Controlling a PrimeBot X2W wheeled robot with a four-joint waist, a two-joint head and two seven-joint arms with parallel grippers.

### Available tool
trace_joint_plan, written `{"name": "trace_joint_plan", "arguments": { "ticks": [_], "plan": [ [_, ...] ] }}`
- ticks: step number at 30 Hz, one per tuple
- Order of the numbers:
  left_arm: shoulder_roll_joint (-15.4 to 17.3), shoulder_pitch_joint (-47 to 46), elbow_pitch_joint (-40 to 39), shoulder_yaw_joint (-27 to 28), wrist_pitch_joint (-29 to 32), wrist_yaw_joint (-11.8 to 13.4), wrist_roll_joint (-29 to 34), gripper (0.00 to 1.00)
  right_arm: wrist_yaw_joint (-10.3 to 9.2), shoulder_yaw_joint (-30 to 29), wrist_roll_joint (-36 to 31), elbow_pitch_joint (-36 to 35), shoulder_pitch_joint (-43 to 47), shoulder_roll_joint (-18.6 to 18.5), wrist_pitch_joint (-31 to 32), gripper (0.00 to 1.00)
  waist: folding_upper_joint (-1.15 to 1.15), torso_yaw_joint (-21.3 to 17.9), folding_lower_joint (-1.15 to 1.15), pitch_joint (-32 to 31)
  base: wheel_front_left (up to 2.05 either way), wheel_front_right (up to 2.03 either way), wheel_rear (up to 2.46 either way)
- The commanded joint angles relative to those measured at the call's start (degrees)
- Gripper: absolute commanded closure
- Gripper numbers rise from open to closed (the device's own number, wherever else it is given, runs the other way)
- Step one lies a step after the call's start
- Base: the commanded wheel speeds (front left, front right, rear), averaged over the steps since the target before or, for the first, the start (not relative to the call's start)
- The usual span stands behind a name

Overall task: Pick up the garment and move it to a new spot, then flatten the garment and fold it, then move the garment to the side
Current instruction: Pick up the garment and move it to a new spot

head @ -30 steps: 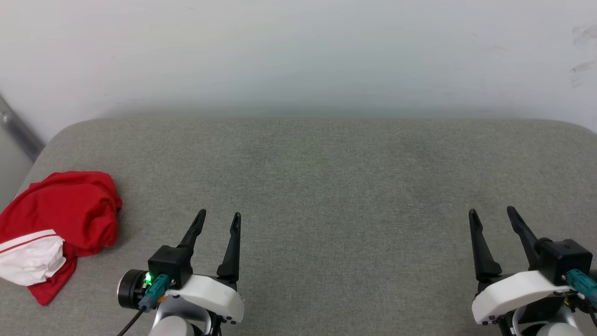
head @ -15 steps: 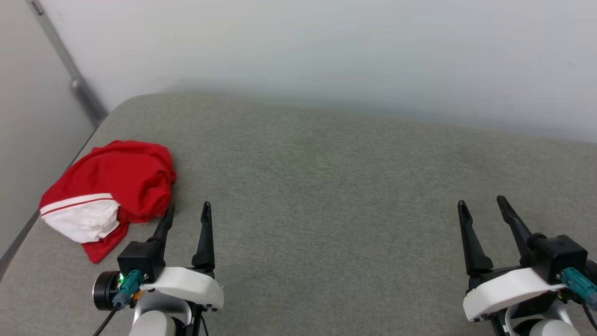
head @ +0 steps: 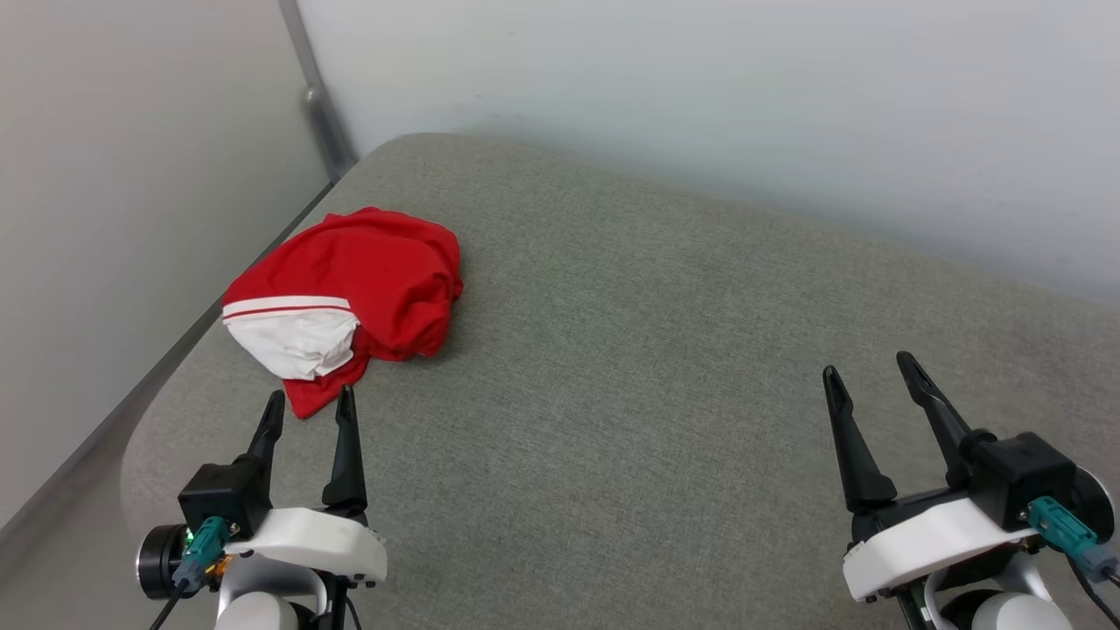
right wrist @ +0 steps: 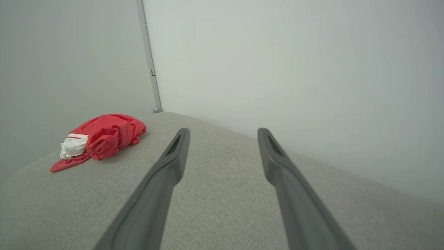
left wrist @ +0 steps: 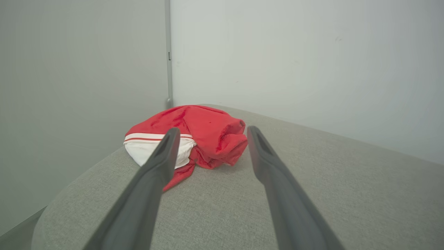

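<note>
The left gripper [head: 311, 398] has its two dark fingers spread apart, and nothing is between them. Just ahead of its fingertips lies the garment [head: 376, 262], a crumpled red heap on the grey cushion [head: 656, 350]. The white sleeve [head: 293, 343], with a thin red and white stripe on its seam, is the side turned toward this claw. A pointed red end of the cloth comes closest to the tips. In the left wrist view the heap sits in front of the gap between the fingers and a little to the left of it. I cannot tell if a tip touches the cloth.

The right gripper [head: 866, 363] is also wide apart and empty, over bare cushion. From this claw the garment is well apart, ahead and far to its left. Behind the garment, seen from both claws, a grey metal strip [head: 319, 96] goes up in the corner of the pale wall [head: 700, 87].
</note>
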Motion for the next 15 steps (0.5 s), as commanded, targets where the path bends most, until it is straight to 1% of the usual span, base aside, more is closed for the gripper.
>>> {"name": "trace_joint_plan", "arguments": {
  "ticks": [1,10,15],
  "plan": [
    [-0.07,0.06,-0.02,0.24,-0.16,-0.28,0.23,0.00,-0.04,0.12,-0.30,-0.35,-0.67,0.10,0.21,0.00,0.00,0.70,0.00,0.25,0.00,0.00,0.00],
    [-0.07,-1.51,0.24,0.73,-0.16,-0.38,0.73,0.00,-0.04,0.33,-0.92,-0.96,-1.07,0.09,0.90,0.00,0.00,1.43,0.00,1.13,0.00,0.00,0.00],
    [-0.07,-6.04,1.13,0.80,-0.16,0.03,0.08,0.00,-0.04,-0.17,-1.33,-1.64,-2.04,0.09,1.67,0.00,0.00,0.78,0.00,3.14,0.00,0.00,0.00]
  ]
}}
